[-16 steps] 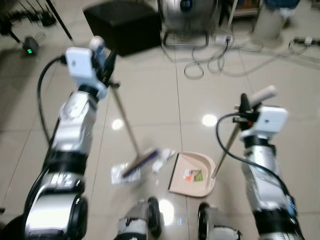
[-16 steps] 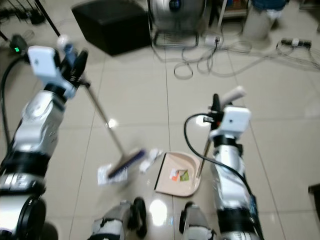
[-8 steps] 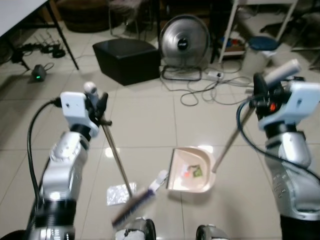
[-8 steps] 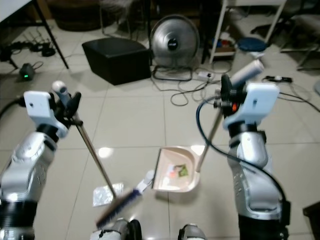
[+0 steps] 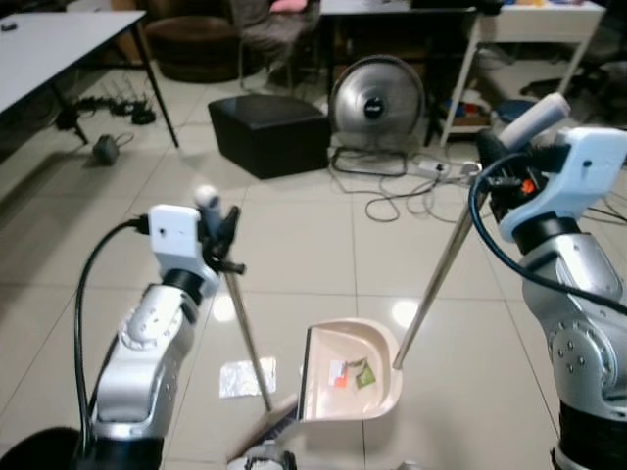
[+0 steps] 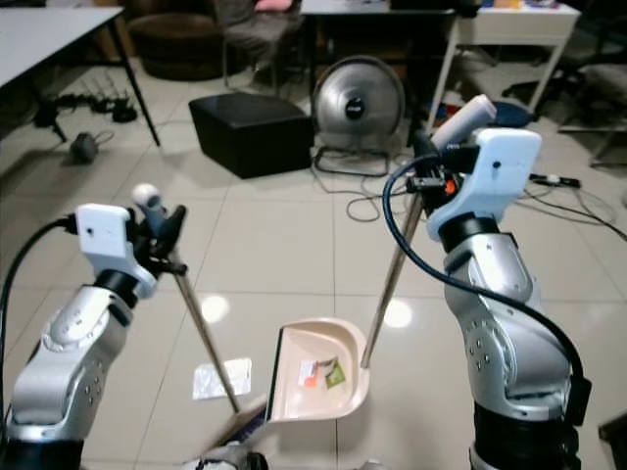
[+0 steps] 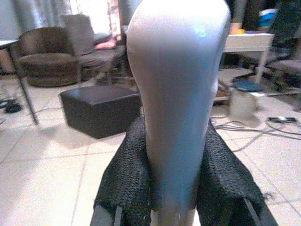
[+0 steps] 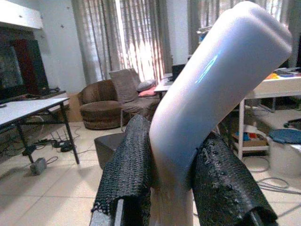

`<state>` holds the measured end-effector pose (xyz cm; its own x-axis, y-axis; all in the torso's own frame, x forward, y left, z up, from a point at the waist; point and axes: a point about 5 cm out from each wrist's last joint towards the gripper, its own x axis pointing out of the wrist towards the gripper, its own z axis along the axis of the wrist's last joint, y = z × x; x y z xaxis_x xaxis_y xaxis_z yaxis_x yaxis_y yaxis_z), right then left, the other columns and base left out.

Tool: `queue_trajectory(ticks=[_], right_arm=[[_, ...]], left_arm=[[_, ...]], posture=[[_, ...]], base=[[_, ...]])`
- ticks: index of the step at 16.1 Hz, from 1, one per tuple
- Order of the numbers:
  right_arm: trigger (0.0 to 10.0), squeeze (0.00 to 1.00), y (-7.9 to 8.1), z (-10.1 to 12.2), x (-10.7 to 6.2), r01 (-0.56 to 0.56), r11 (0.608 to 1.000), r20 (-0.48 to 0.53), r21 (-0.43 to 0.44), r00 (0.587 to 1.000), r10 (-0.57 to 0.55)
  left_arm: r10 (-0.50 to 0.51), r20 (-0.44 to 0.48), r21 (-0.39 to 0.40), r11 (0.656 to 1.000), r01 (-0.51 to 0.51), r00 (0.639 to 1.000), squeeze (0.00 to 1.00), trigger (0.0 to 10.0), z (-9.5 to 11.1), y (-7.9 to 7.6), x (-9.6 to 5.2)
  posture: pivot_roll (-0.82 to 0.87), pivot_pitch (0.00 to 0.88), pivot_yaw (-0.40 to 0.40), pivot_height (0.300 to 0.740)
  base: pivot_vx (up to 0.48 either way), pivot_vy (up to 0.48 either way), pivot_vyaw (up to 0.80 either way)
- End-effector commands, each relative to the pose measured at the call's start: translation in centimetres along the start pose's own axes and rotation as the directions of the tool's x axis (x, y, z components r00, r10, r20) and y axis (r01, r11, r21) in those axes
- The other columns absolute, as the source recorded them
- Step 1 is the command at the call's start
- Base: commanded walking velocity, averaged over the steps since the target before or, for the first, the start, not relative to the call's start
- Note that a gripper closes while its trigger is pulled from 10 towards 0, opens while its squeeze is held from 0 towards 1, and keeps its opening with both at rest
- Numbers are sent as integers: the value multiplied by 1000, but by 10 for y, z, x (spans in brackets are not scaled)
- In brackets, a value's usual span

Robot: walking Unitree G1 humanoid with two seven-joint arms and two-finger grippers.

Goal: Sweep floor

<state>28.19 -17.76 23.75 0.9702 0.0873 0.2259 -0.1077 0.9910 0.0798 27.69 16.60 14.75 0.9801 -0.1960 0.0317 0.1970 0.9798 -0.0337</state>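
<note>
My left gripper is shut on the top of the broom handle, which sits between its black fingers. The thin metal handle slants down to the broom head near my feet. My right gripper is shut on the grey grip of the dustpan's long handle. The cream dustpan sits low in front of me with its mouth facing the broom, and small bits of litter lie inside it. A crumpled clear wrapper lies on the tiles just left of the broom handle.
A black ottoman and a round floor fan stand ahead, with loose cables on the tiles. A table is at the far left and a white table at the far right. A small device lies on the floor.
The whole view has tilted up and shows more of the room. My right gripper now stands higher with the dustpan handle. The broom head has drawn back toward my feet, past the wrapper.
</note>
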Motion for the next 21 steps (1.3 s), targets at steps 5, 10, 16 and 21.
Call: queue_trajectory(ticks=[5, 10, 16, 21], right_arm=[[10000, 0, 2, 22, 0, 3, 999, 86, 35, 996, -6], [10000, 0, 3, 24, 0, 0, 999, 92, 49, 996, -5], [10000, 0, 2, 28, 3, -6, 999, 100, 50, 995, 1], [10000, 0, 2, 31, 4, -10, 999, 105, 45, 994, 5]], left_arm=[[-21, 0, 30, 999, 21, 1000, 0, 10000, 9, -1, -5], [-46, -15, 46, 998, 47, 999, 0, 10000, 11, -4, -8], [-51, -29, 50, 997, 52, 998, 0, 10000, 11, -4, -11], [-50, -28, 51, 997, 51, 998, 0, 10000, 13, -4, -11]], posture=[[-17, 15, 65, 740], [-12, 17, 74, 740], [-5, 19, 75, 740], [-5, 19, 75, 740]], base=[[0, 0, 0], [0, 0, 0], [-202, 0, 0], [-325, 0, 0]])
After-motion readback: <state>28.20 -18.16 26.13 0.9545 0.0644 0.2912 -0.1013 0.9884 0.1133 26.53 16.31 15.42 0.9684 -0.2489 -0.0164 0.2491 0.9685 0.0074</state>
